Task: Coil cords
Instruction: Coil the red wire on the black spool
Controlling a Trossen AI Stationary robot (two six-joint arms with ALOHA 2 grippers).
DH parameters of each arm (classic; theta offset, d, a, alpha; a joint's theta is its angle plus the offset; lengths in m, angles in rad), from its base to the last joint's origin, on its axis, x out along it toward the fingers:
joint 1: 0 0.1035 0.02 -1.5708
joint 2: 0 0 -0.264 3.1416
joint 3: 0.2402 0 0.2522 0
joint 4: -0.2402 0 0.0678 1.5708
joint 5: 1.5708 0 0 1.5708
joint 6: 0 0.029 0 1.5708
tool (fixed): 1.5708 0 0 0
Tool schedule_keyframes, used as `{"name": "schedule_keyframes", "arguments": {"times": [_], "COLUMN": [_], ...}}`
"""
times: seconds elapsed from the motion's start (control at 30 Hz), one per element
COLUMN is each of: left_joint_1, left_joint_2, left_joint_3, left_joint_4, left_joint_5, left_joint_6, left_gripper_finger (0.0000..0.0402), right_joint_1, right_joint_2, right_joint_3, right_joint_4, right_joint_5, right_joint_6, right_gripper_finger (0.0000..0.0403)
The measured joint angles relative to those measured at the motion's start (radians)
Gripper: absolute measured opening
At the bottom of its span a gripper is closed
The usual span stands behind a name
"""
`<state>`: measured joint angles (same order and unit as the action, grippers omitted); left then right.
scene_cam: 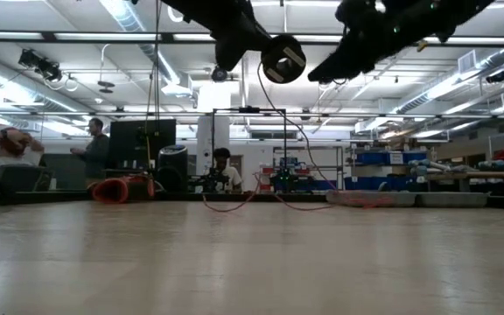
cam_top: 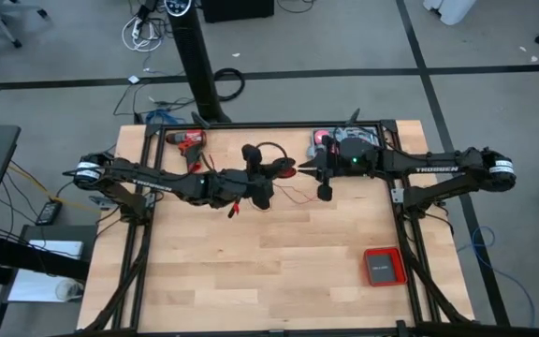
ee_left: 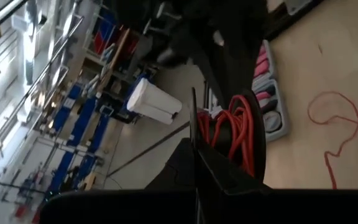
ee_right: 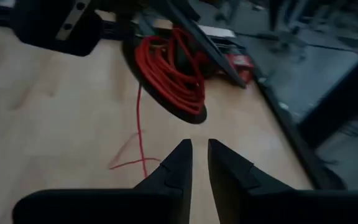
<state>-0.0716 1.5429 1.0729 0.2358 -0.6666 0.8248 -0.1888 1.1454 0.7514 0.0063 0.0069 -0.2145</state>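
A black reel (ee_right: 185,109) with the thin red cord (ee_right: 166,68) wound on it hangs above the table's middle, and my left gripper (cam_top: 262,180) is shut on it. A loose strand (ee_right: 138,124) drops from the reel, and its end (cam_top: 293,195) lies in loops on the wood. My right gripper (ee_right: 199,152) stands just right of the reel, above the table. Its fingers are a little apart with nothing between them. My left gripper holds the reel at the rim of one black flange (ee_left: 194,118), coming at it roughly level from the table's left. Its own fingers (ee_left: 229,180) hide the exact place of contact. The reel is lifted clear of the table, with the cord slack below it.
A red-and-black drill (cam_top: 187,140) lies at the far left of the table. A grey tray with pink parts (cam_top: 322,140) sits at the far edge. A flat red box (cam_top: 382,267) rests near the right front. People sit and stand in the room beyond the table (scene_cam: 94,149).
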Motion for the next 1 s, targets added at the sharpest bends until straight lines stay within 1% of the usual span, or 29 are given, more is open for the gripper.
{"name": "schedule_keyframes", "arguments": {"times": [0.17, 0.27, 0.33, 0.5, 0.7, 0.9, 1.0], "left_joint_1": [-0.022, -0.024, -0.023, -0.023, -0.023, -0.023, -0.023], "left_joint_2": [0.0, 0.0, 0.0, 0.0, 0.0, 0.0, 0.0], "left_joint_3": [0.0, 0.0, 0.0, 0.0, 0.0, 0.0, 0.0], "left_joint_4": [0.0, 0.0, 0.009, 0.04, 0.102, 0.111, 0.112], "left_joint_5": [-0.001, -0.008, -0.014, 0.0, 0.017, 0.017, 0.017], "left_joint_6": [0.035, 0.031, 0.027, 0.024, 0.024, 0.025, 0.025], "left_gripper_finger": [0.0, 0.0, 0.0, 0.0, 0.0, 0.0, 0.0], "right_joint_1": [-0.093, -0.138, -0.158, -0.167, -0.166, -0.177, -0.179], "right_joint_2": [0.005, 0.009, 0.013, 0.038, 0.136, 0.217, 0.253], "right_joint_3": [-0.081, -0.113, -0.127, -0.159, -0.159, -0.159, -0.159], "right_joint_4": [0.12, 0.124, 0.125, 0.144, 0.192, 0.227, 0.265], "right_joint_5": [-0.231, -0.356, -0.409, -0.419, -0.424, -0.506, -0.518], "right_joint_6": [0.043, 0.08, 0.105, 0.059, 0.064, 0.08, 0.082], "right_gripper_finger": [0.0048, 0.0048, 0.0048, 0.006, 0.0086, 0.0105, 0.0105]}}
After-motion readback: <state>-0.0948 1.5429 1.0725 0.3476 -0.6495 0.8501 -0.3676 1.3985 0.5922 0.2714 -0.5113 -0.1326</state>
